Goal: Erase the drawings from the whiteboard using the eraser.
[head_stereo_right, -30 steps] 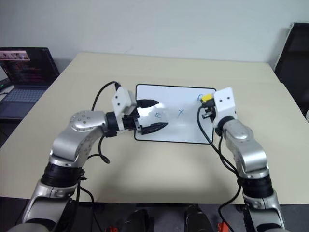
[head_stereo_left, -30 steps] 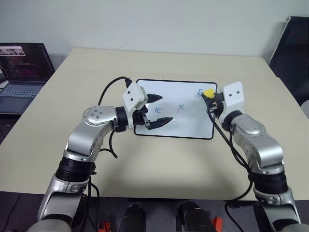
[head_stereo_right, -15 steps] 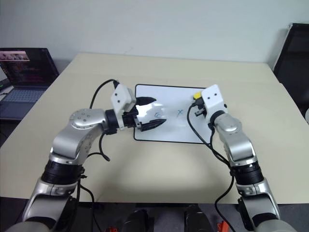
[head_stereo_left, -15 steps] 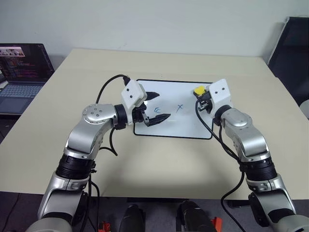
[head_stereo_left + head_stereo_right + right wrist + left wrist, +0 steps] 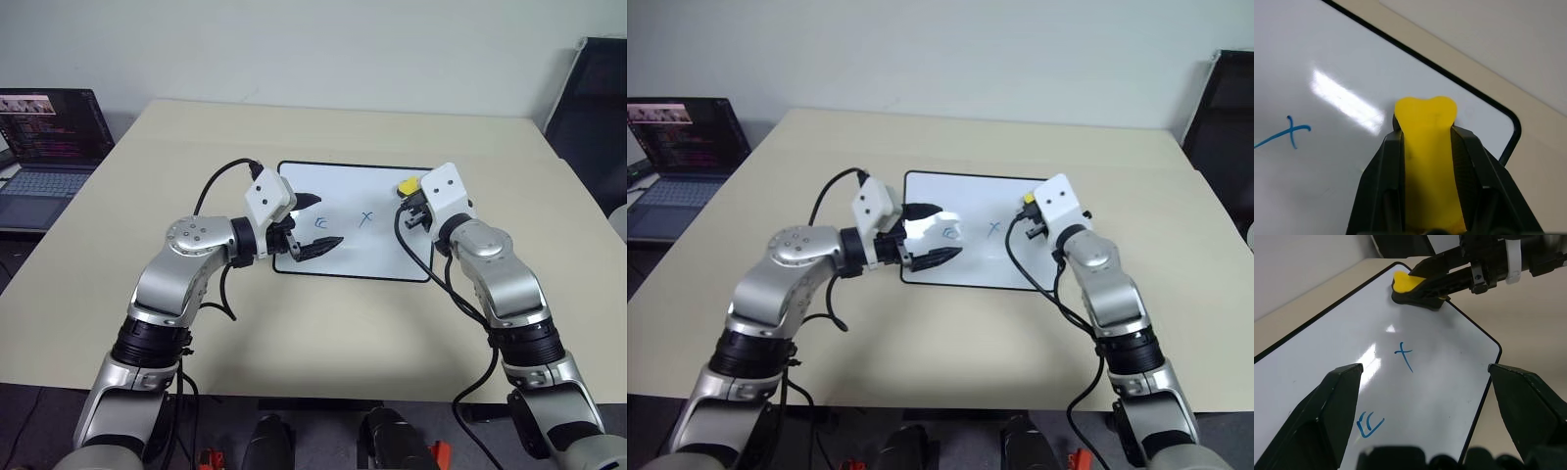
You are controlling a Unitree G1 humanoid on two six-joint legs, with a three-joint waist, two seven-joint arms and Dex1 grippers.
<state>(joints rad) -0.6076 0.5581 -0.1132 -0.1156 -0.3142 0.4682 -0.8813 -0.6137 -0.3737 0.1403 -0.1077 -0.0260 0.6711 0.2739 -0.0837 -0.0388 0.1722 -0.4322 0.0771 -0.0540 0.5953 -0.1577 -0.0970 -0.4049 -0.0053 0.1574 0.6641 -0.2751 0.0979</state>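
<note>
Left eye view: the whiteboard [image 5: 355, 221] lies flat on the beige table [image 5: 323, 323], and everything else is placed from it. The right gripper [image 5: 409, 196] sits over the board's far right corner, its two black fingers clamped on the yellow eraser [image 5: 407, 185]. In the right wrist view the eraser [image 5: 1427, 161] is squeezed between the fingers [image 5: 1378, 186], its front end pinched to a waist and sticking out past the tips, close to the board's rounded black-framed corner. In the left wrist view the eraser's dark underside [image 5: 1415, 297] rests on the white surface at that corner.

Two blue drawings show on the board: the "X" [image 5: 366, 217] near its middle, just beside the eraser toward the board's centre, and the "E"-like mark [image 5: 320, 223] in the left half. The eraser touches neither of them.

The left gripper [image 5: 315, 223] hangs above the board's left part, its fingers spread wide and holding nothing, with the "E"-like mark lying between them. A laptop [image 5: 47, 147] stands well apart from the board, off the table's far left corner.
</note>
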